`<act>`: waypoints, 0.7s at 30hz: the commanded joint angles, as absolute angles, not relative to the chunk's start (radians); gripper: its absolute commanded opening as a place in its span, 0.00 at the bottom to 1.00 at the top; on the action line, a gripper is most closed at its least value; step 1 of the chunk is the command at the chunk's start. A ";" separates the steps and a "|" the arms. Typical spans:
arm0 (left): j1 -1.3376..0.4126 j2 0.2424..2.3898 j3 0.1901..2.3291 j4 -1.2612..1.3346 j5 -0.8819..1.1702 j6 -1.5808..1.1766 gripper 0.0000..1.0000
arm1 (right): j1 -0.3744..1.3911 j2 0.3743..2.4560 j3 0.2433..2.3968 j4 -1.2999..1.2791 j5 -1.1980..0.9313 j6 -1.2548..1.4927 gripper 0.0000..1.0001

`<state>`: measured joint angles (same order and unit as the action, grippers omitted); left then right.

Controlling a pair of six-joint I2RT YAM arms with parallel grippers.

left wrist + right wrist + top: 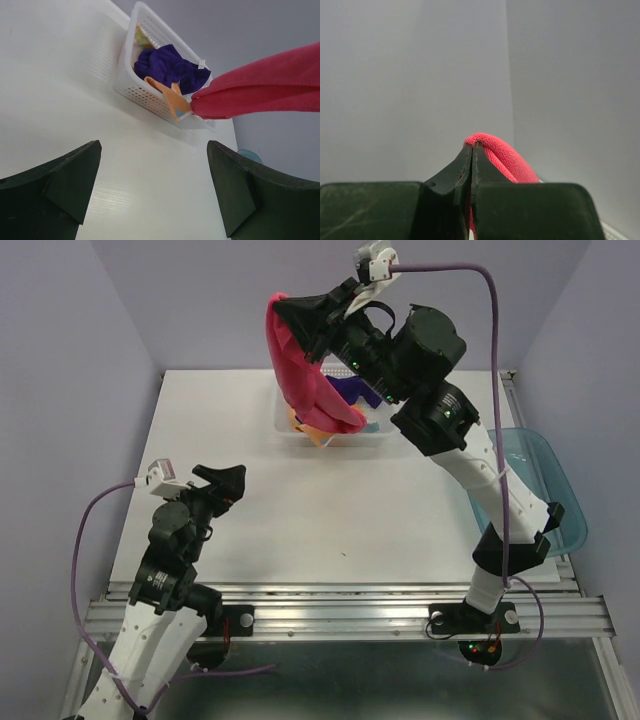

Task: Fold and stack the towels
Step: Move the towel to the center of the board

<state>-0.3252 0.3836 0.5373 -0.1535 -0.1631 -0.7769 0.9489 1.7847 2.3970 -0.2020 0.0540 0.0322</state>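
The right pincer point(287, 306), raised at the far side, is clenched on the plain hot pink cloth towel point(305, 380). The towel's lower end hangs clear of the white perforated plastic basket point(283, 428). The left pincer point(228, 480) hangs released at the near left.

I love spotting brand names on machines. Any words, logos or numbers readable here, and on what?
No text is readable in any view.
Small white tag on the purple towel in the basket: too small to read.
The pink towel in the right gripper: no marking visible.
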 commanded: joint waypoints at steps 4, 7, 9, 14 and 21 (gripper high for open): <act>-0.321 0.368 0.580 -0.169 -0.178 -0.793 0.99 | 0.951 1.703 2.464 -0.068 -0.103 0.127 0.01; -0.321 0.374 0.578 -0.170 -0.179 -0.795 0.99 | 0.951 1.666 2.451 -0.058 -0.112 0.138 0.01; -0.321 0.377 0.575 -0.169 -0.179 -0.795 0.99 | 0.951 1.643 2.416 -0.057 -0.117 0.135 0.01; -0.321 0.391 0.572 -0.172 -0.163 -0.795 0.99 | 0.951 1.565 2.251 -0.129 0.075 0.130 0.01; -0.321 0.396 0.528 -0.175 -0.141 -0.807 0.99 | 0.942 1.202 1.333 -0.051 0.653 0.282 0.01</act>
